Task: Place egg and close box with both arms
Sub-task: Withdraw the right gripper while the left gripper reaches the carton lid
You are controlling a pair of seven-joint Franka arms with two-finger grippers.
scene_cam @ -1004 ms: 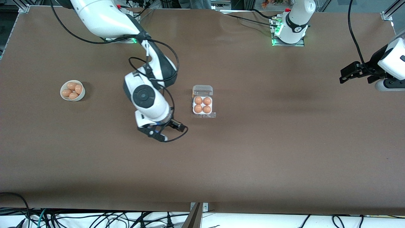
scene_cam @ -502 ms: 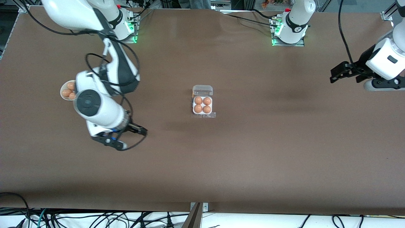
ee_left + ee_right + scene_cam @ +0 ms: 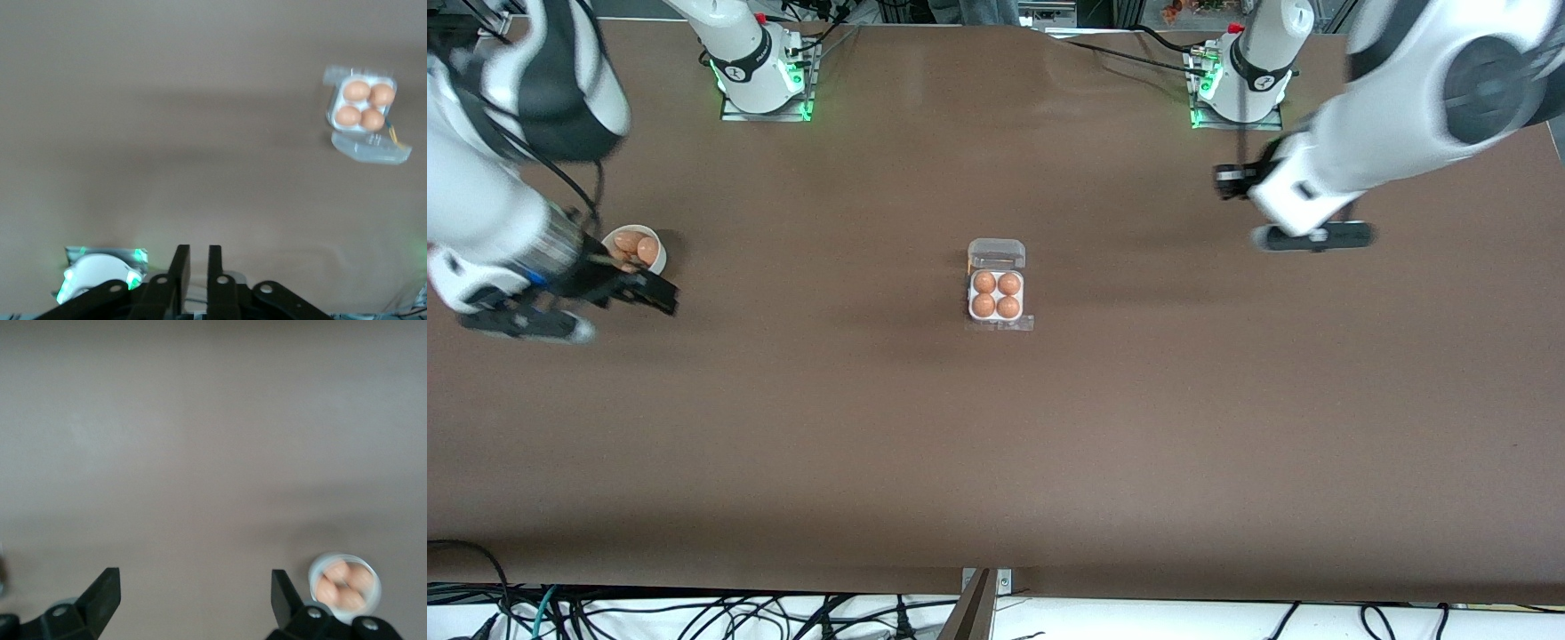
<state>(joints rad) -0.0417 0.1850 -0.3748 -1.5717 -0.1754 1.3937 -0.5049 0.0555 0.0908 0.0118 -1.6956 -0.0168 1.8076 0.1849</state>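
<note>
The table (image 3: 996, 444) is a flat, matte brown surface. Both white arms hang above it, one toward each end.

The right gripper (image 3: 618, 289) is up over the table at the right arm's end, just beside the bowl (image 3: 656, 258). Its black fingers (image 3: 105, 590) are spread wide and hold nothing.

The left gripper (image 3: 1232, 180) is over the table near the left arm's base. Its fingers (image 3: 180, 267) stand close together — only a narrow gap between them — with nothing in it.

The box (image 3: 997, 293) lies mid-table, well apart from both grippers. It is a small square white tray with a clear plastic lid (image 3: 997, 253), hinged and folded back flat toward the bases. All four cells are filled with smooth orange-brown eggs (image 3: 984, 283).

The bowl is round and white — more eggs lie in it.
</note>
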